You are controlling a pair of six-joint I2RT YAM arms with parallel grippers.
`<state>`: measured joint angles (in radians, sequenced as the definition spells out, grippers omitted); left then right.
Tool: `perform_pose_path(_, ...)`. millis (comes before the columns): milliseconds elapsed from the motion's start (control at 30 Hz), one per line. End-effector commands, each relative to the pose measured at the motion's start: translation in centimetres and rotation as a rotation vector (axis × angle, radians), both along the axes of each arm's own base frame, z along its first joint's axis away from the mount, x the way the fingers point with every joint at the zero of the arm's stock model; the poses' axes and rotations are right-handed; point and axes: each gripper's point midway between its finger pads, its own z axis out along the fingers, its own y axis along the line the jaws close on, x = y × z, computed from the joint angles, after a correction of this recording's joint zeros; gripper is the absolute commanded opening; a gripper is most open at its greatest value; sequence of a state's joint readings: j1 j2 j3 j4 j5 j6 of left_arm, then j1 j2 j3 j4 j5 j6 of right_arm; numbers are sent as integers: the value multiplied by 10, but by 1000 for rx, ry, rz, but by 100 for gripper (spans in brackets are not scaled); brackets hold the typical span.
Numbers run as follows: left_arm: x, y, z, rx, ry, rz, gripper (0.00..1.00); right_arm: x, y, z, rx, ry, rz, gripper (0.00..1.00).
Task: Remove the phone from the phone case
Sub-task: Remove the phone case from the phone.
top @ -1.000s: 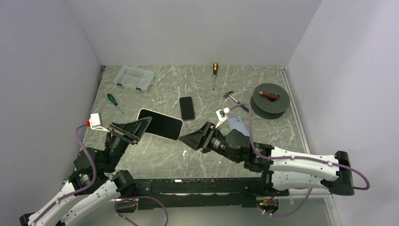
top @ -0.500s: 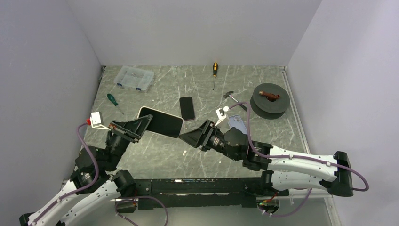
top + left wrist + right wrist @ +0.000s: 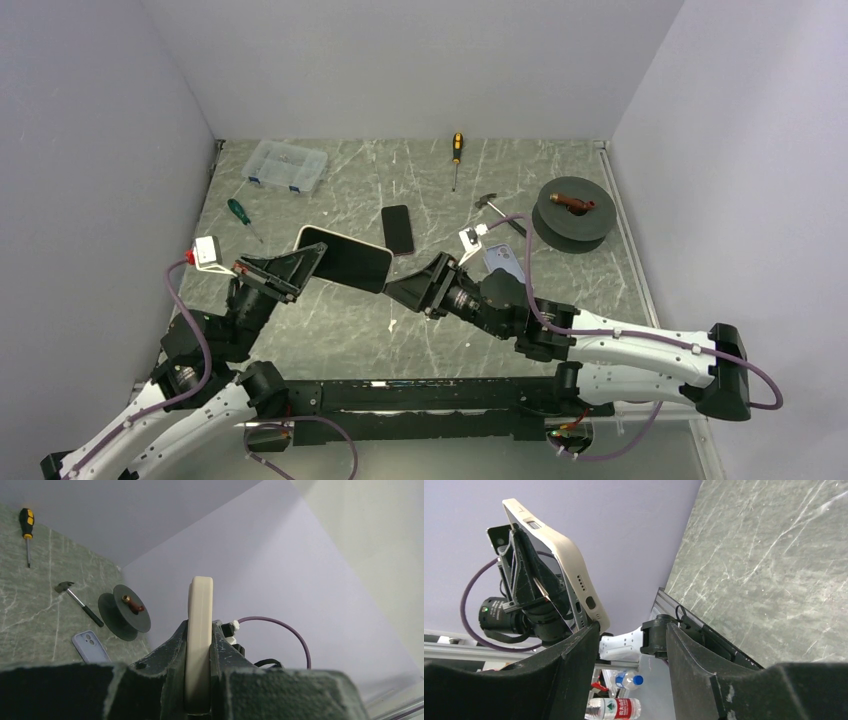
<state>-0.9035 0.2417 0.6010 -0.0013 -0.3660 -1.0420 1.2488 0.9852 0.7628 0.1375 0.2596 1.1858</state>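
The phone [image 3: 347, 262] sits dark screen up inside a cream phone case [image 3: 303, 238] and is held in the air over the left of the table. My left gripper [image 3: 318, 253] is shut on the case's left end. In the left wrist view the case [image 3: 200, 605] stands edge-on between the fingers [image 3: 172, 645]. My right gripper [image 3: 389, 289] is open just off the case's right end. In the right wrist view the case's [image 3: 569, 570] lower corner lies by the tip of one finger [image 3: 574, 655], and nothing is between the jaws of the right gripper [image 3: 633, 626]. I cannot tell whether they touch.
On the table lie a black phone [image 3: 397, 229], a lilac phone case [image 3: 506, 262], a hammer [image 3: 500, 213], a dark spool [image 3: 572, 208], a yellow screwdriver [image 3: 456, 155], a green screwdriver [image 3: 240, 214] and a clear plastic box [image 3: 287, 165].
The left gripper has carried the cased phone slightly up and to the right. The right gripper has crept a little toward the phone's right end.
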Motion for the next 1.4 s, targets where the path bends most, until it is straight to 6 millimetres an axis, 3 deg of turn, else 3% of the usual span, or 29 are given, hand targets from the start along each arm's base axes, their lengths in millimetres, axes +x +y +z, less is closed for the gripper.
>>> perform_pose_path(0, -36, -20, 39, -181, -75, -252, 0, 10, -8, 13, 80, -46, -28, 55)
perform_pose_path(200, -38, -36, 33, -176, -66, -319, 0, 13, -11, 25, 125, -70, -5, 56)
perform_pose_path(367, -46, -53, 44, -135, -104, -402, 0, 18, -15, 30, 134, -82, -18, 56)
perform_pose_path(600, -48, -62, 42, -119, -98, -437, 0, 19, -26, 46, 238, -143, 9, 56)
perform_pose_path(1000, -43, -65, 19, -173, -47, -450, 0, -18, -45, 102, 583, -307, 215, 51)
perform_pose_path(1367, -50, -72, 25, -261, -111, -527, 0, -25, -60, 104, 719, -281, 232, 39)
